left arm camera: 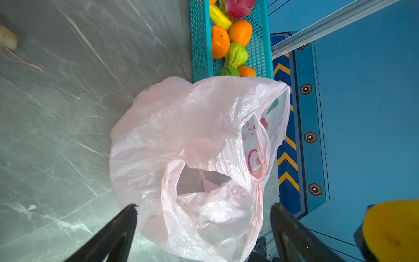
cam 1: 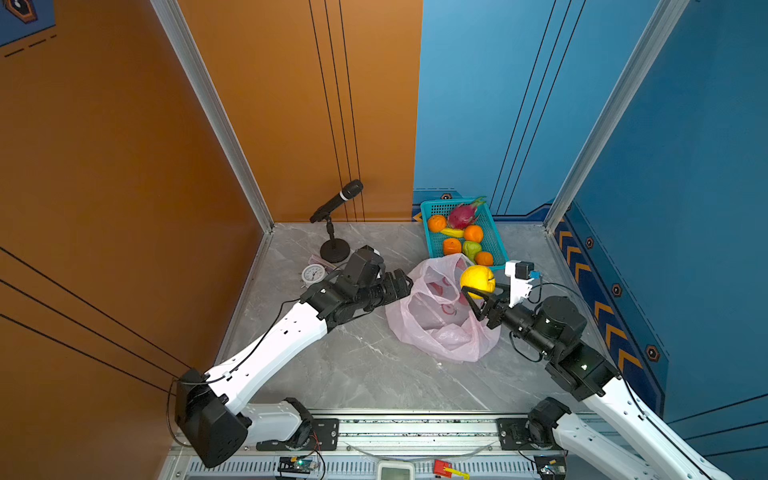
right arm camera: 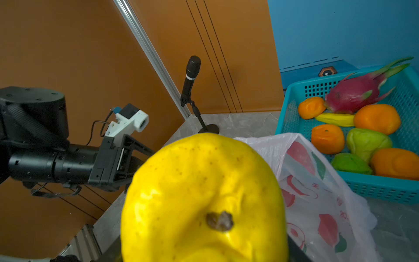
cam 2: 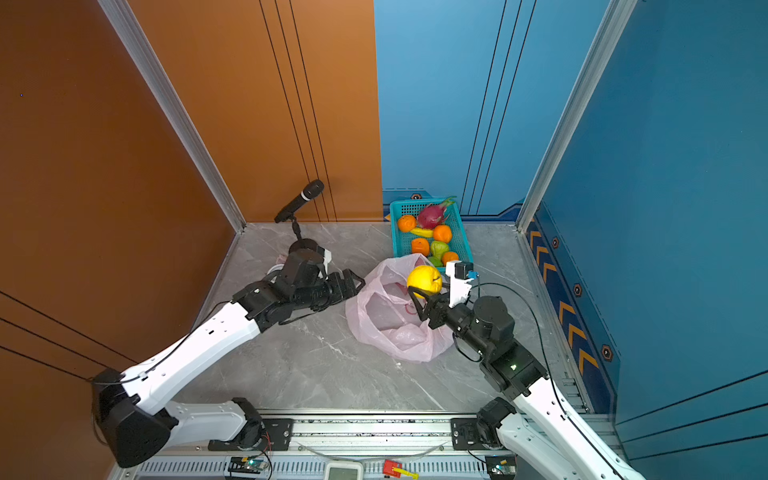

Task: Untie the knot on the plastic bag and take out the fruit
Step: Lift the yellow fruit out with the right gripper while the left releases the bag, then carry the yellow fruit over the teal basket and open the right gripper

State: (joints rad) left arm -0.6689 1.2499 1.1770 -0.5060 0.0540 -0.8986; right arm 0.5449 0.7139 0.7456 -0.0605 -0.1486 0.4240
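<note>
— So, the knot: undone?
— Looks it. No tie anywhere on the thin translucent pale-pink plastic bag, only a wide gaping mouth and slack handle loops. Slumped on the grey marbled desk, just in front of the teal perforated plastic basket.
— And the fruit?
— Mostly out, judging by the basket: several orange tangerines, a magenta green-scaled dragon fruit and some green bumpy ones (plus a yellow banana, no part of the job).
— Anything in hand?
— Yes: right pincer closed partway around a round yellow dimpled toy fruit. Held clear of the desk over the bag's far side, close to the basket. As for the left pincer: spread wide, gripping nothing, just beside the bag's left edge.
— Left to do, then?
— Probably just setting that yellow one down with the rest. Nothing fruit-shaped visible through the mouth or the film, only the red printed pictures. Hard to rule out something small under the folds, though.
</note>
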